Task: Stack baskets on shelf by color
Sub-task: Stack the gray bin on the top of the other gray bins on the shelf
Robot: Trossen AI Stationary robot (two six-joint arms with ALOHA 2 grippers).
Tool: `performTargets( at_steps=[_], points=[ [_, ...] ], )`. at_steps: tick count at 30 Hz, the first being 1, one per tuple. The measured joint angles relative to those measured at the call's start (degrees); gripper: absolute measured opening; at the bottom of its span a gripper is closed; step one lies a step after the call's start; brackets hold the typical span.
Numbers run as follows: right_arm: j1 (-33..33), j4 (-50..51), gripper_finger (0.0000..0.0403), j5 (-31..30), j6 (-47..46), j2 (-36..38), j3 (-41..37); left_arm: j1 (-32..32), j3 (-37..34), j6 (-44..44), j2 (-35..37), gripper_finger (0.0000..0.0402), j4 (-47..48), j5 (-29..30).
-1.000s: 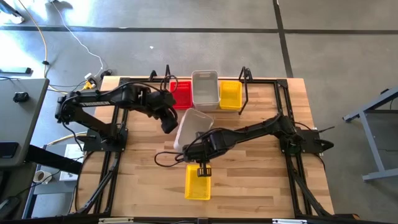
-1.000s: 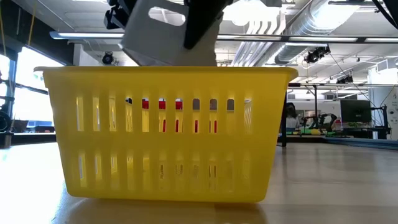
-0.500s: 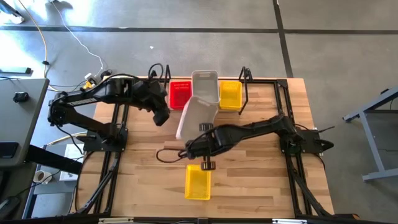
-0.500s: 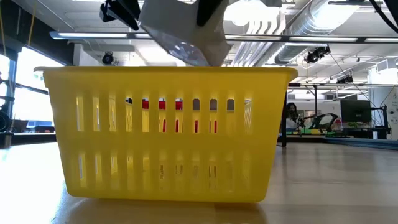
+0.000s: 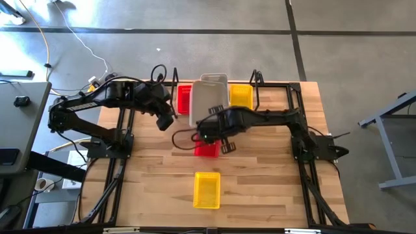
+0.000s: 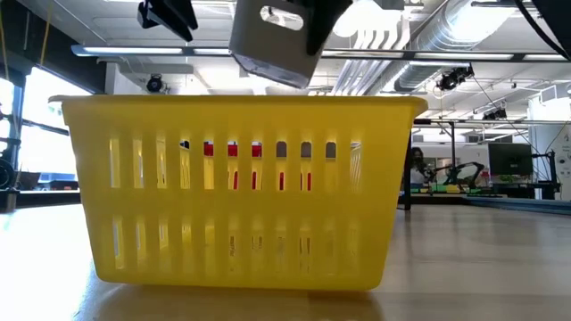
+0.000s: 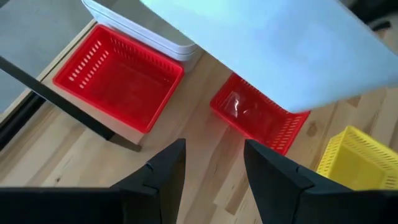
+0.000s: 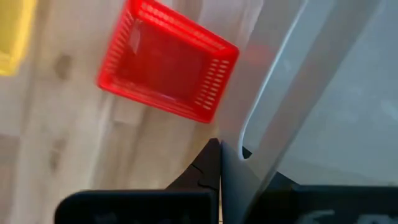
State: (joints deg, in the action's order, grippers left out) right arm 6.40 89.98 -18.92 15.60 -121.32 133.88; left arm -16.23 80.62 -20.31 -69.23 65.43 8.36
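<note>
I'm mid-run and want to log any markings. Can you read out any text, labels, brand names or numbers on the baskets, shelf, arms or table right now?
None can be read in any view.
White basket held by the right gripper: no label visible.
Yellow basket on the table: plain slotted wall, no print.
Red basket on the shelf: no marking.
Left gripper: plain dark fingers.
Screens in the room behind, low view: too small to read.

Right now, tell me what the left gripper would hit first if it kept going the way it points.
Probably bare tabletop. The open left gripper points between the shelf's red basket and the loose red basket; depth is unclear.
</note>
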Motion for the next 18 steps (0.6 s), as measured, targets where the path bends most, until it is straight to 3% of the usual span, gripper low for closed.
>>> performTargets(
  at_steps=[9, 18],
  points=[
    [-8.37, 0.02, 0.0, 0.37, 14.12, 0.44, -0.02, -0.04, 0.0, -0.16, -0.04, 0.0152, 0.37, 0.61],
    [-17.27, 0.0, 0.0, 2.28, 17.74, 7.05, -4.34, -0.35, 0.0, -1.04, -0.04, 0.0152, 0.37, 2.97]
  ],
)
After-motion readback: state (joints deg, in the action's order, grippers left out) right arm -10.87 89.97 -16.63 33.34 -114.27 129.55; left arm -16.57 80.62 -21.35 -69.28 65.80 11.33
